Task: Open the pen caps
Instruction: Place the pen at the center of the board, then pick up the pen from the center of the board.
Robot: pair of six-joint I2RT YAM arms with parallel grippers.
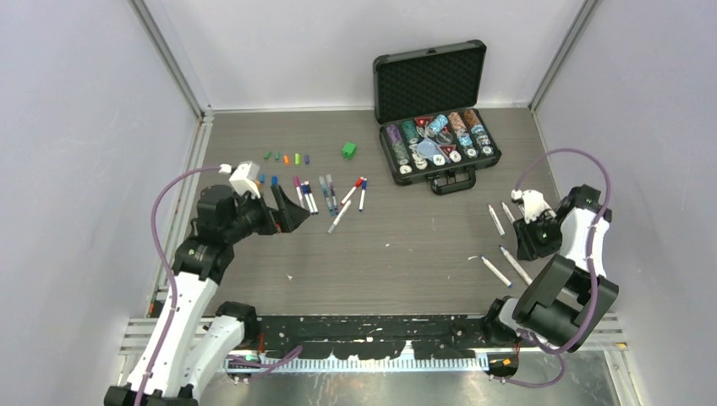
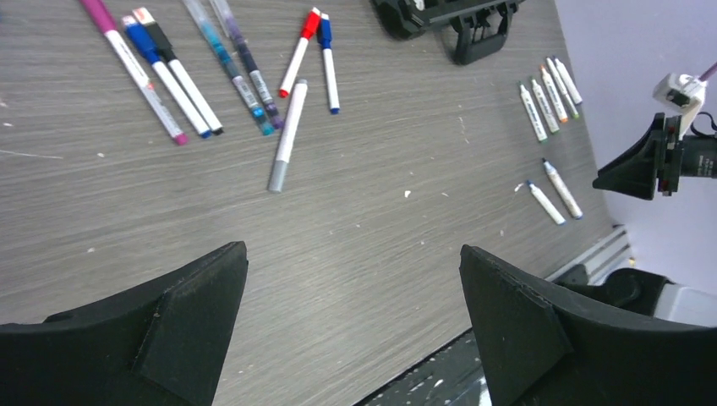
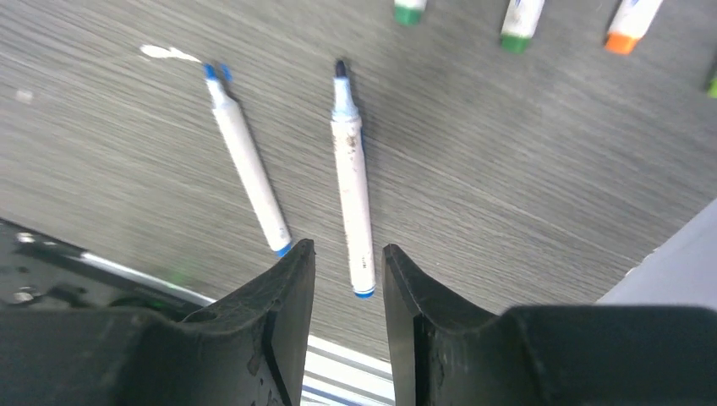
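Several loose pen caps (image 1: 286, 157) lie in a row at the back left. Several capped pens (image 1: 325, 194) lie just in front of them, and they also show in the left wrist view (image 2: 203, 76). My left gripper (image 1: 296, 210) (image 2: 351, 254) is wide open and empty, just left of those pens. Two uncapped blue-tipped pens (image 1: 505, 267) (image 3: 351, 186) lie at the front right. More uncapped pens (image 1: 501, 216) (image 3: 516, 21) lie behind them. My right gripper (image 1: 526, 241) (image 3: 347, 254) hovers over the two blue-tipped pens with a narrow gap between its jaws, holding nothing.
An open black case (image 1: 435, 173) of poker chips stands at the back right. A small green cube (image 1: 348, 150) sits left of it. The table's front edge and metal rail (image 3: 355, 372) lie in front of the right gripper. Grey walls close in both sides.
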